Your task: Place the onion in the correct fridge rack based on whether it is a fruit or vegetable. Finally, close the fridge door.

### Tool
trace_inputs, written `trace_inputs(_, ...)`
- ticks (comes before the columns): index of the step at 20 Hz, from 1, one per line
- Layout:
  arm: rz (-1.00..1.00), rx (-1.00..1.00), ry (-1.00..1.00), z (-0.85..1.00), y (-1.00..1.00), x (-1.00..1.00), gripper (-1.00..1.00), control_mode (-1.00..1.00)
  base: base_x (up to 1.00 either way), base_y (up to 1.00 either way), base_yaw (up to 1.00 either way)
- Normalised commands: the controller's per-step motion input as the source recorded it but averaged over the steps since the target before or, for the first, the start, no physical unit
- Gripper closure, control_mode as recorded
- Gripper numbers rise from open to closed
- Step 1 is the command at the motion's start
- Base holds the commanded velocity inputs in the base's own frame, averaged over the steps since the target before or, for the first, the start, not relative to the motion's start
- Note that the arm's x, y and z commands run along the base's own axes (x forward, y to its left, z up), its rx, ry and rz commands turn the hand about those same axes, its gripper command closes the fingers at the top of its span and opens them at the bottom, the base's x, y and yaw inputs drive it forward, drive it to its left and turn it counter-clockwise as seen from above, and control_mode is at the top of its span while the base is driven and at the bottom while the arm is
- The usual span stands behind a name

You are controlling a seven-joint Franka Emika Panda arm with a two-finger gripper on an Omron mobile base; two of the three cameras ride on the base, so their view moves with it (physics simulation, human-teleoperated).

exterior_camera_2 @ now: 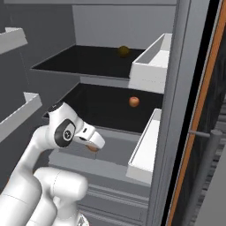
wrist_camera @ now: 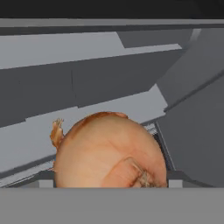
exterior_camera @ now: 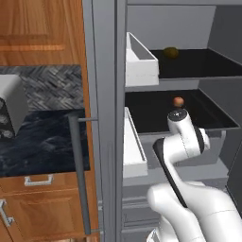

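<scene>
The onion (wrist_camera: 109,151) is a tan-brown ball held close in front of the hand camera, with my gripper (wrist_camera: 109,181) shut on it. In the right base view the onion (exterior_camera_2: 92,148) peeks out under my gripper (exterior_camera_2: 94,145), just below the front edge of the lower fridge rack (exterior_camera_2: 101,108). An orange-red ball (exterior_camera_2: 134,102) lies on that rack. The upper fridge rack (exterior_camera_2: 79,62) carries a dark olive-yellow item (exterior_camera_2: 124,51). The fridge door (exterior_camera: 101,118) stands open at the left with its bar handle (exterior_camera: 79,170).
White bins (exterior_camera: 139,61) (exterior_camera: 132,151) hang on the open door, close beside my arm. Other white bins (exterior_camera_2: 17,112) jut out at the left of the right base view. A dark counter (exterior_camera: 42,137) and wooden cabinets (exterior_camera: 42,28) lie beyond the door.
</scene>
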Motion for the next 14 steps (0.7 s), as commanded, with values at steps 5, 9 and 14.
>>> trace_inputs(5,0.00,0.00,0.00,0.00,0.00,0.00,1.00,1.00,0.67,-0.07,0.00)
trace_inputs(9,0.00,0.00,0.00,0.00,0.00,0.00,1.00,1.00,0.65,-0.06,0.00)
trace_inputs(14,0.10,0.05,-0.11,0.28,-0.20,0.32,1.00,-1.00,0.10,-0.04,0.00)
